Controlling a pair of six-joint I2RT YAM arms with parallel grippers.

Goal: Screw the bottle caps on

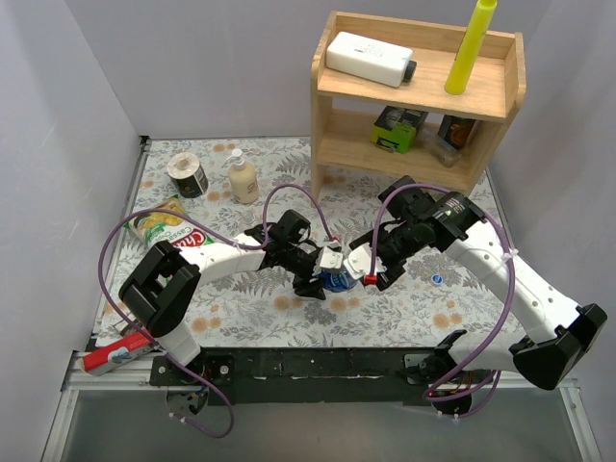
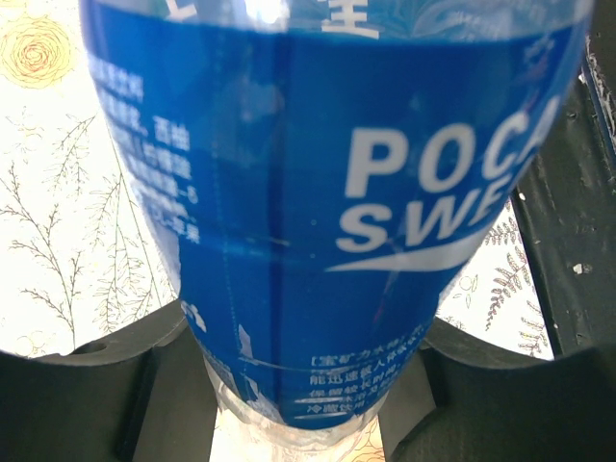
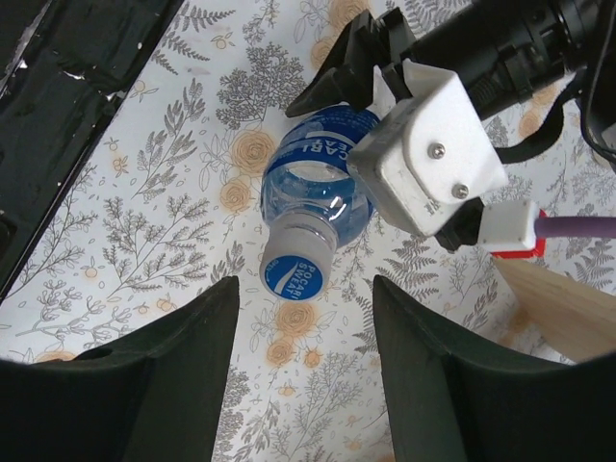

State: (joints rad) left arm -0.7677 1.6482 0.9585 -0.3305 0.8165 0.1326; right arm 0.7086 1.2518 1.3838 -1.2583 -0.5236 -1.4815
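The blue-labelled bottle stands mid-table and fills the left wrist view. My left gripper is shut on its body, one finger on each side. In the right wrist view the bottle has a white cap with a blue top sitting on its neck. My right gripper is open and empty, hovering just above and beyond the cap without touching it. A second, blue cap lies on the table to the right. The plain bottle lies on the shelf.
A wooden shelf stands at the back right. A cream bottle, a tape roll and a snack bag are at the back left. A red tube lies at the front left. The black front rail is close by.
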